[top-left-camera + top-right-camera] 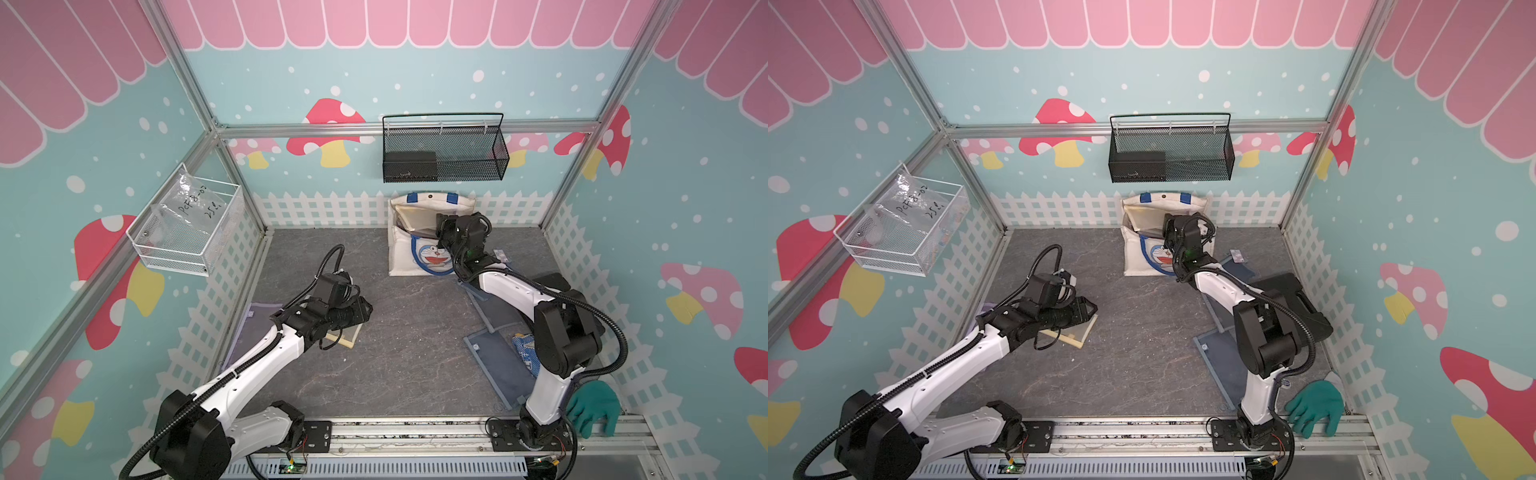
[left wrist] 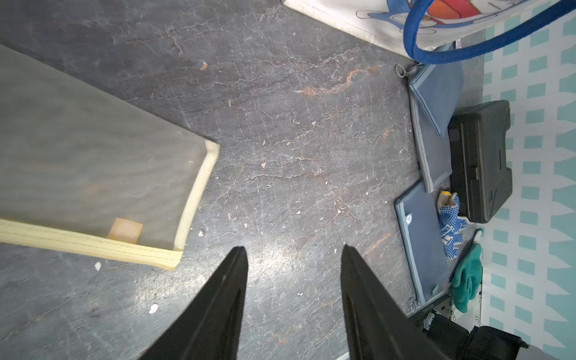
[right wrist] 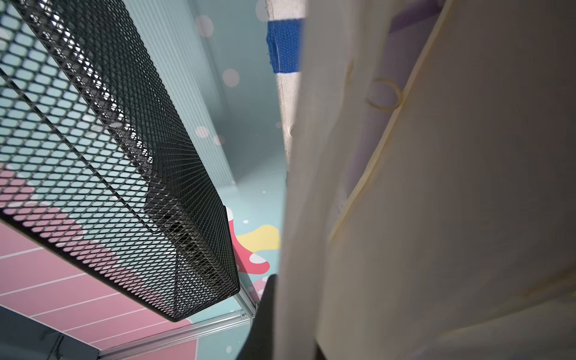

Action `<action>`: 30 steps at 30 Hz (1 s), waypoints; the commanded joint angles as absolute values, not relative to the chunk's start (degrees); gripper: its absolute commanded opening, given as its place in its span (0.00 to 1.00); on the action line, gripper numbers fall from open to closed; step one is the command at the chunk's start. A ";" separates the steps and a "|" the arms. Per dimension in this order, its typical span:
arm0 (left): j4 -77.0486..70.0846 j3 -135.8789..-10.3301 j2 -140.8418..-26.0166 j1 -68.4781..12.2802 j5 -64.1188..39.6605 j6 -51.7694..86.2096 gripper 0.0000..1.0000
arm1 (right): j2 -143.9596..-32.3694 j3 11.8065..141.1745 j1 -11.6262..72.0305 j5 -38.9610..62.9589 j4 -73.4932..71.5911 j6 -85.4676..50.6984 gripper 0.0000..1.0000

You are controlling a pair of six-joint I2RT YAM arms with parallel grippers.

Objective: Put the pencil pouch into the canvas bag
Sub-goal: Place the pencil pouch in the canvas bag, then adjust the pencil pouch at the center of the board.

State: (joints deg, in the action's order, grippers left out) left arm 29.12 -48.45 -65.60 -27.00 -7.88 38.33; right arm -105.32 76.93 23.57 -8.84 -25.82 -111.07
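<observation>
Hiding its fingertips inside the canvas bag (image 1: 401,259), the right gripper (image 1: 441,226) reads unclear; left gripper (image 2: 293,252) hangs parted, holding nothing, over bare tabletop (image 2: 296,140).

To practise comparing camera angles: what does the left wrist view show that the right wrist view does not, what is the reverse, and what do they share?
Only the left wrist view shows the left gripper open over the table, the yellow-trimmed mesh pouch and the black case. Only the right wrist view shows the black mesh basket from beneath. Both show the canvas bag and its blue strap.
</observation>
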 commanded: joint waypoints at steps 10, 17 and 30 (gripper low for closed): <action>31.62 -47.64 -63.16 -26.19 -5.84 36.57 0.51 | -106.61 80.89 22.95 -5.66 -25.58 -109.06 0.65; 31.79 -45.89 -61.44 -25.41 -5.97 36.66 0.51 | -103.80 82.41 22.85 -1.80 -19.45 -102.25 0.75; 33.78 -47.97 -67.81 -21.02 -9.78 38.41 0.61 | -97.45 83.04 22.50 5.88 -10.08 -84.11 0.79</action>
State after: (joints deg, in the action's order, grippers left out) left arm 31.77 -46.41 -66.85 -22.48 -8.40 37.65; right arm -98.72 81.49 22.55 3.09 -13.30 -90.54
